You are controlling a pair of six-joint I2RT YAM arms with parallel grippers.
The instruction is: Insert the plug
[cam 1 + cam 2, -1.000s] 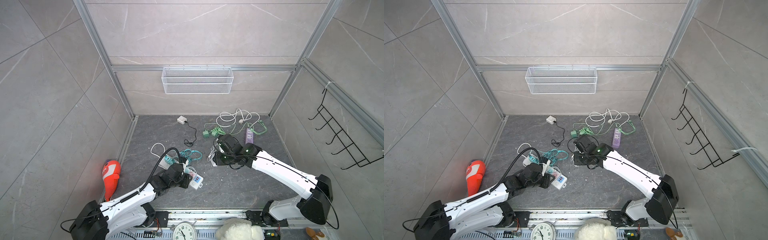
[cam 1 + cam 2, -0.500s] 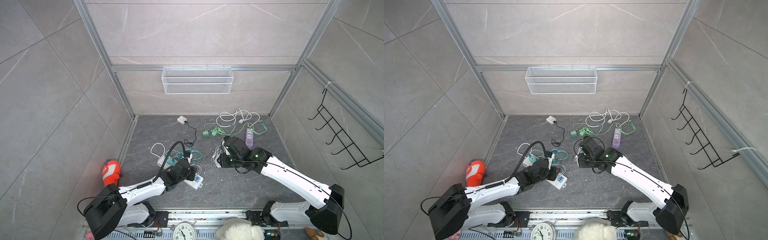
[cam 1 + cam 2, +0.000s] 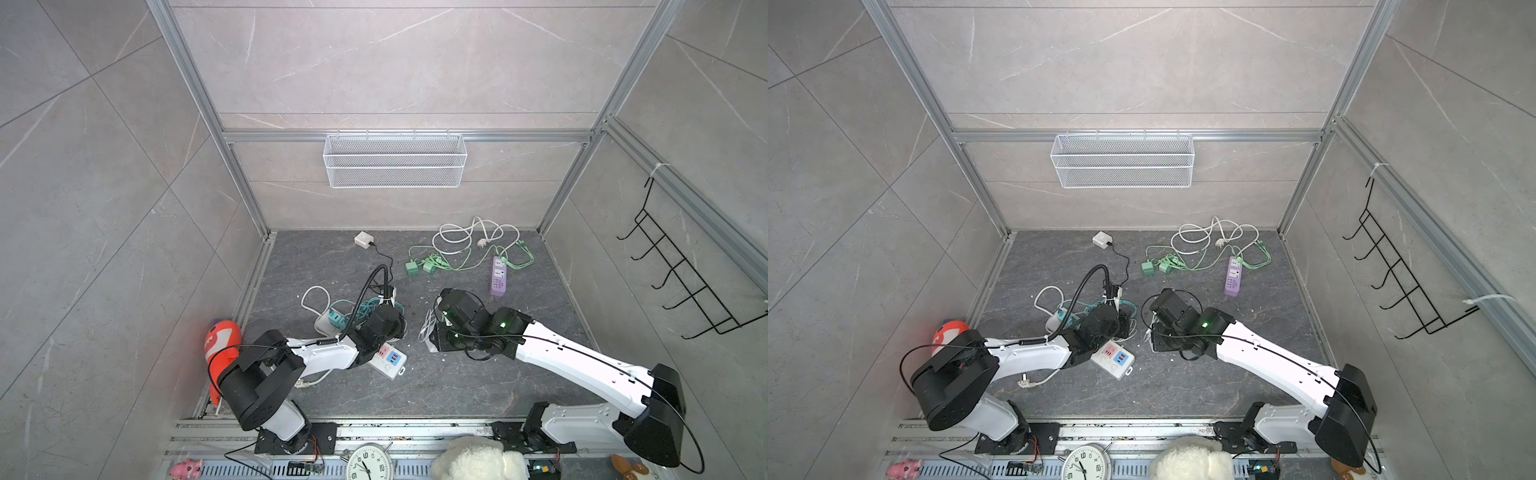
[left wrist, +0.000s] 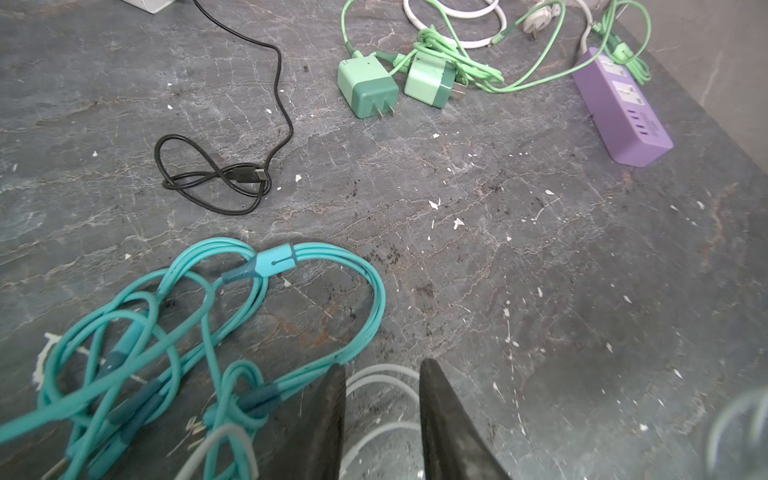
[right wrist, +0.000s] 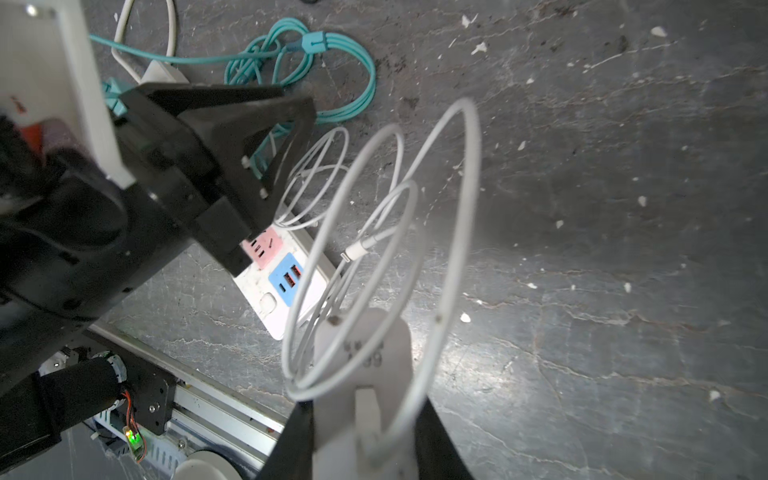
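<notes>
The plug (image 5: 361, 353) is a white charger block with a coiled white cable (image 5: 457, 208). My right gripper (image 5: 361, 411) is shut on it, and it hangs a little above the floor to the right of the white power strip (image 3: 388, 359). That strip (image 5: 286, 282) has a pink socket panel and a blue USB panel. My left gripper (image 4: 382, 365) hovers over the strip's far end with its jaws apart. Only loops of white cable on the floor show between its fingers (image 5: 291, 137). In both top views the two wrists nearly meet mid-floor.
A teal cable bundle (image 4: 166, 332) lies beside the left gripper, with a black cable (image 4: 220, 183) beyond it. Two green chargers (image 4: 368, 87) and a purple power strip (image 4: 623, 108) lie farther back. A wire basket (image 3: 395, 160) hangs on the rear wall. An orange object (image 3: 222, 345) lies at the left wall.
My left gripper has moved away from the front, up along the power strip, and its jaws have closed slightly. My right gripper has shifted a little toward the front with the plug. The strip has stayed put.
</notes>
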